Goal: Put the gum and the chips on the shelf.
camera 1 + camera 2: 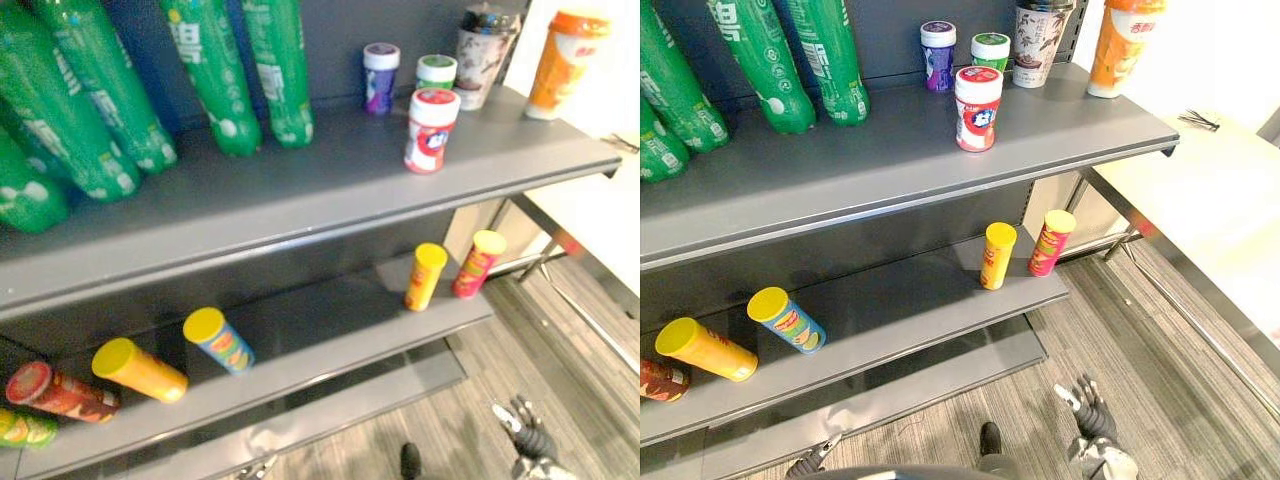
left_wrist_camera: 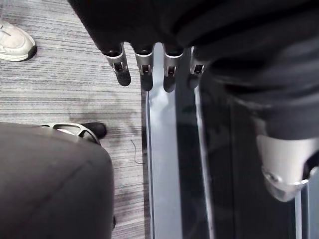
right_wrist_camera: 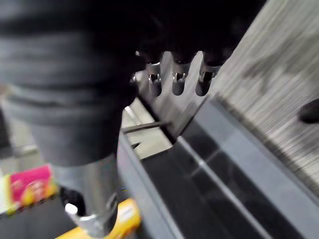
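Right robot hand (image 1: 1087, 407) low over the floor (image 1: 1160, 340), fingers apart, empty.
Left robot hand (image 2: 143, 67) fingers straight, empty too. Gum jar (image 1: 978, 108) stands on upper shelf (image 1: 890, 150), well above both hands. Yellow chips can (image 1: 998, 255) and pink chips can (image 1: 1051, 242) stand upright on lower shelf (image 1: 910, 300), above right robot hand.

bottles (image 1: 215, 80) perhaps 5 | gum jars (image 1: 431, 130) 3 | cups (image 1: 565, 60) 2 | chip cans (image 1: 425, 277) 6

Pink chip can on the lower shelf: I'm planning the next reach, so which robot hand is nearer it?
Right. The right robot hand is over the floor below the pink chip can; the left robot hand is low, far to the can's left.
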Tool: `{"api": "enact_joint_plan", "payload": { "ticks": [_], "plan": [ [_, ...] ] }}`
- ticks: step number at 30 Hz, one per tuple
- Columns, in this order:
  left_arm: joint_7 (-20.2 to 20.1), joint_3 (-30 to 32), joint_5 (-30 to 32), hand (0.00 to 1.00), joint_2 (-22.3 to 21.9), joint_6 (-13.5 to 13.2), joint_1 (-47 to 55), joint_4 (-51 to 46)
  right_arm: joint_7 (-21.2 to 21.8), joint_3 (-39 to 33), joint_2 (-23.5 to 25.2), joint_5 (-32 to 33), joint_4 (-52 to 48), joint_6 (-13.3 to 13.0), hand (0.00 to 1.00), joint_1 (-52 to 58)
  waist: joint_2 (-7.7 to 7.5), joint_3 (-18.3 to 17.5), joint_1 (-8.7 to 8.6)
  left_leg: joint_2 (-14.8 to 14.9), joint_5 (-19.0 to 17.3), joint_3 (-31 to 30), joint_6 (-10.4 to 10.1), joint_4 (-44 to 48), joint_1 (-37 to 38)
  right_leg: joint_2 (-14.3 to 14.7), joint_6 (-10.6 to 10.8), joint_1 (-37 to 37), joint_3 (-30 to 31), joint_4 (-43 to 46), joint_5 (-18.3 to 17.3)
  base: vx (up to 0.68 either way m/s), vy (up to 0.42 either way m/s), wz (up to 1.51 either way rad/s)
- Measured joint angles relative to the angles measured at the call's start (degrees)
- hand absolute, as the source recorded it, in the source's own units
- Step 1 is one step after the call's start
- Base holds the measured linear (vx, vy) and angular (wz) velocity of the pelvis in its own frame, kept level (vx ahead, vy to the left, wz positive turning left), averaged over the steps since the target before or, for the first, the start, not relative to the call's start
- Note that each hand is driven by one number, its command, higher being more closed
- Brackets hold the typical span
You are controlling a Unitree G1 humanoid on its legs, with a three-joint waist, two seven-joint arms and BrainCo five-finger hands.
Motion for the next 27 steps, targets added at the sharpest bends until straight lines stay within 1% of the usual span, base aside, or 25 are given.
{"api": "enact_joint_plan", "payload": {
  "ticks": [3,5,7,9,10,11,14,20,22,23,24,25,26,27],
  "plan": [
    [0.7,-0.3,-0.3,0.0,0.0,0.0,-0.2,0.1,-3.1,-2.6,1.1,-2.2,10.9,0.0,0.0,-3.2,0.08,0.1,0.29,0.0,-0.1,-0.2,-0.1,0.0,-0.1,-0.1,0.0,0.0,-0.2,0.0,-0.3,-0.04,-0.037,0.04],
    [1.3,-0.3,-0.4,0.0,-0.1,0.0,-0.6,0.3,-4.3,-3.7,1.6,-2.3,15.4,-0.1,0.0,-4.2,0.1,0.2,1.01,0.0,-0.1,-0.2,-0.2,-0.1,-0.1,-0.1,-0.1,0.1,-0.3,0.0,-0.4,-0.02,-0.017,0.01],
    [1.7,-0.3,-0.4,0.0,-0.5,-0.1,-0.9,0.4,-5.3,-4.1,2.0,-2.3,17.9,0.0,0.0,-4.6,0.19,0.3,1.53,-0.1,-0.1,-0.5,-0.2,-0.3,-0.1,-0.2,-0.2,0.2,-0.6,0.0,-0.5,-0.03,-0.025,0.05],
    [2.0,-0.3,-0.4,0.0,-0.6,-0.3,-0.9,0.5,-5.9,-4.4,2.5,-2.3,18.7,-0.2,0.0,-5.1,0.13,0.3,1.5,-0.3,0.1,-0.5,-0.1,-0.7,0.0,-0.3,-0.2,0.2,-0.6,0.0,-0.5,-0.02,-0.012,0.03],
    [2.4,-0.3,-0.5,0.0,-0.6,-0.9,-0.9,0.8,-7.5,-4.5,3.1,-2.3,19.2,-0.6,0.0,-5.5,0.03,0.4,1.49,-0.4,0.2,-0.6,-0.1,-1.0,0.0,-0.3,-0.2,0.2,-0.7,0.0,-0.5,0.0,0.0,0.0],
    [3.0,-0.3,-0.7,0.0,-0.6,-1.3,-0.9,1.0,-8.3,-4.6,3.5,-3.9,19.3,-0.9,0.0,-5.8,0.0,0.4,1.5,-0.4,0.2,-0.6,-0.1,-1.0,0.0,-0.4,-0.2,0.2,-0.8,0.0,-0.5,-0.02,-0.017,0.03],
    [3.7,-0.4,-2.6,0.0,-0.7,-2.0,-0.9,1.6,-8.7,-4.6,3.5,-6.8,20.9,-1.3,0.0,-6.3,-0.06,0.5,1.44,-0.5,0.3,-1.5,0.0,-1.1,0.0,-0.4,0.2,0.4,-1.5,0.0,-0.7,0.0,-0.02,0.13],
    [3.3,-0.4,-2.7,0.0,-0.5,-2.2,-1.1,2.0,-6.8,-5.9,3.5,-6.6,25.9,-1.3,0.0,-7.6,-0.18,0.8,1.48,-0.7,0.6,-2.3,0.4,-1.9,0.8,-0.4,0.3,1.2,-2.5,0.0,-0.8,0.01,-0.017,0.08],
    [3.1,-0.3,-2.7,0.0,-0.4,-2.3,-1.3,2.0,-6.5,-6.5,3.6,-6.6,26.6,-1.2,0.0,-7.9,-0.47,1.3,1.5,-0.7,0.5,-2.3,0.4,-1.6,0.7,-0.5,0.4,1.3,-2.5,0.0,-1.0,0.0,0.002,0.02],
    [2.9,-0.2,-3.2,0.0,-0.1,-2.4,-1.7,2.0,-6.4,-7.8,3.6,-6.6,27.7,-1.2,0.0,-8.8,-0.7,2.1,1.47,-0.3,-1.2,-2.7,0.6,1.9,-1.1,-1.0,0.7,1.1,-2.7,0.4,-1.5,-0.02,0.017,0.17],
    [2.8,-0.3,-5.1,0.0,-0.1,-2.4,-3.0,1.9,-6.5,-8.6,3.3,-6.6,28.2,-1.2,0.0,-9.9,-0.31,3.8,1.35,0.6,-4.0,-3.6,0.9,7.9,-3.8,-1.1,0.9,0.7,-3.1,2.1,-2.3,-0.03,0.016,0.2],
    [2.8,-0.3,-6.0,0.0,-0.3,-2.5,-3.6,1.7,-6.5,-9.2,3.2,-6.5,28.2,-1.3,0.0,-10.4,-0.06,4.9,1.4,1.4,-5.2,-3.8,1.0,10.5,-4.8,-1.0,0.9,0.2,-3.2,3.6,-2.8,-0.07,0.013,0.18],
    [2.8,-0.3,-7.7,0.0,-0.8,-2.7,-4.2,1.4,-6.5,-9.9,3.1,-6.5,28.2,-1.3,0.0,-11.1,0.36,6.3,1.49,2.1,-7.1,-4.3,1.4,14.5,-6.9,-1.0,1.1,-1.5,-3.3,7.0,-4.1,-0.07,0.032,0.13],
    [2.7,-0.3,-9.0,0.0,-0.8,-3.1,-4.5,1.3,-6.6,-10.2,3.2,-6.5,28.2,-1.3,0.0,-11.5,0.83,6.8,1.38,2.5,-8.0,-4.9,1.5,16.6,-8.1,-1.1,1.3,-2.5,-3.3,9.0,-5.0,-0.08,0.066,0.12]
  ]
}}
